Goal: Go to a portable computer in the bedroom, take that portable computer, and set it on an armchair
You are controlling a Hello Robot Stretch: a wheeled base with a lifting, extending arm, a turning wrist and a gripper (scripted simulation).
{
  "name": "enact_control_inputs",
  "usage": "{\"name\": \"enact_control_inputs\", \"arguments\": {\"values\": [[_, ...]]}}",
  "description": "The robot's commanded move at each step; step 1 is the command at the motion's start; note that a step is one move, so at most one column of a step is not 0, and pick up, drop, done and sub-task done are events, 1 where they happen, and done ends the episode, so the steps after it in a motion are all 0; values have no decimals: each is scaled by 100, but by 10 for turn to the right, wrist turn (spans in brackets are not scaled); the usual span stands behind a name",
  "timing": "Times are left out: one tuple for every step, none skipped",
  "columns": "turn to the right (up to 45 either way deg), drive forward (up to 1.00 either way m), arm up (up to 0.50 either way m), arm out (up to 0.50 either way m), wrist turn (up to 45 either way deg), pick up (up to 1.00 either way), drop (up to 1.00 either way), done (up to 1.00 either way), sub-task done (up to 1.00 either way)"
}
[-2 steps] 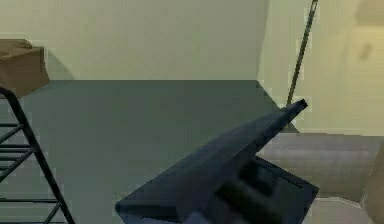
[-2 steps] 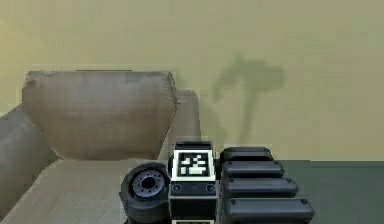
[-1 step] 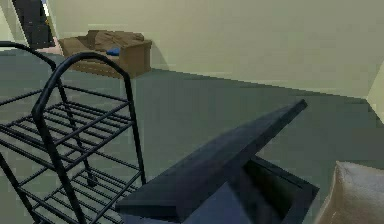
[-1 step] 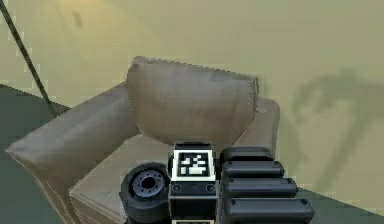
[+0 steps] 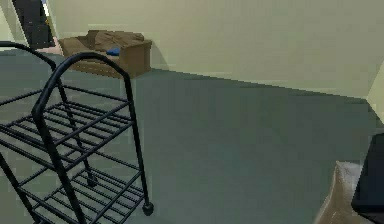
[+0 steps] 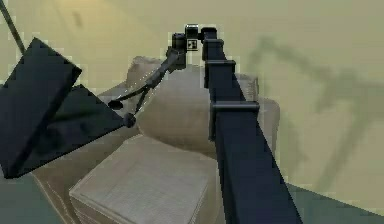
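Wire rack (image 5: pixel 60 130) fwd-left, sofa (image 5: pixel 105 52) far back; laptop (image 6: pixel 40 90) by armchair (image 6: pixel 150 180); jaws: holding the laptop.

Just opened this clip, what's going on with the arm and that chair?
The robot's arm is stretched out over a beige armchair, its gripper holding an open dark laptop at the chair's left side in the arm side view. The laptop overlaps the chair, but it is held, not resting there. Ahead stand a black wire shelf cart and, in the far corner, a brown sofa.
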Motion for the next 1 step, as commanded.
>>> {"name": "enact_control_inputs", "arguments": {"values": [[0, 0, 0, 0, 450, 0, 0, 0, 0]]}}
